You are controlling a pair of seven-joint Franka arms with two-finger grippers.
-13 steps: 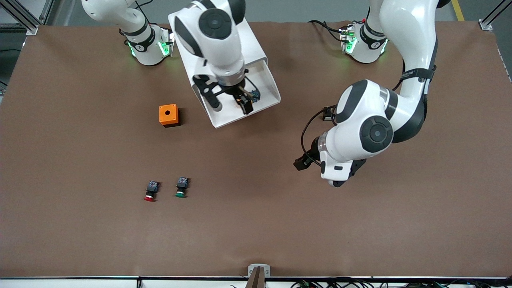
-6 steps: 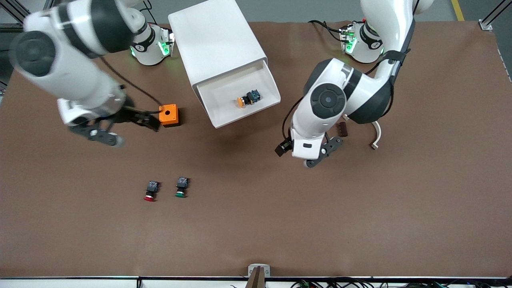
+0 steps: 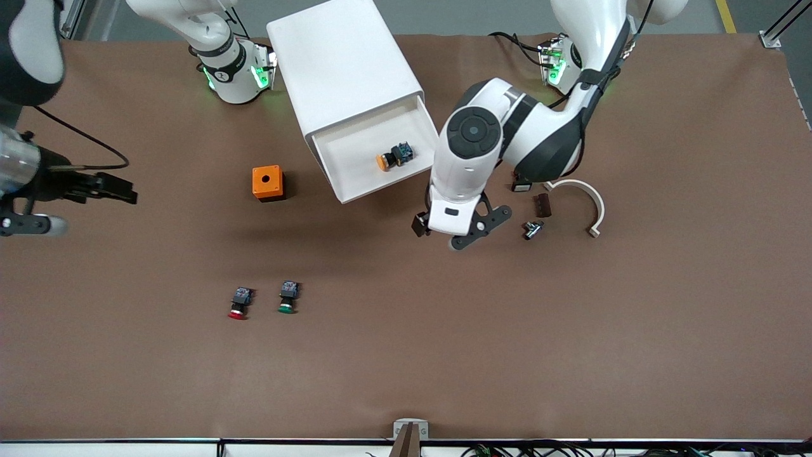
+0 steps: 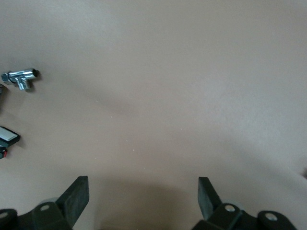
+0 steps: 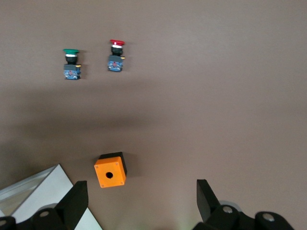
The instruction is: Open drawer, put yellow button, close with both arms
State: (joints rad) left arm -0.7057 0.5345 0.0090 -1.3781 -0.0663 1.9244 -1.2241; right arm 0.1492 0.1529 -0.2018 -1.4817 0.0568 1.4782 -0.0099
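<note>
While both pincers [image 3: 472, 233] [image 3: 38, 209] hang wide, one yellow button [image 3: 383, 162] lies in the one open drawer [image 3: 355, 181].

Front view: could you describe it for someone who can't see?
The yellow button lies in the open drawer. The open left gripper hovers over the table beside it; the open right gripper is over the table's right-arm end.

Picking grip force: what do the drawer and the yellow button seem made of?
The drawer: probably smooth moulded plastic; uniform white, flat walls, soft sheen. The yellow button, lying in it: likely hard plastic too; opaque orange-yellow cap, matte black body.
</note>
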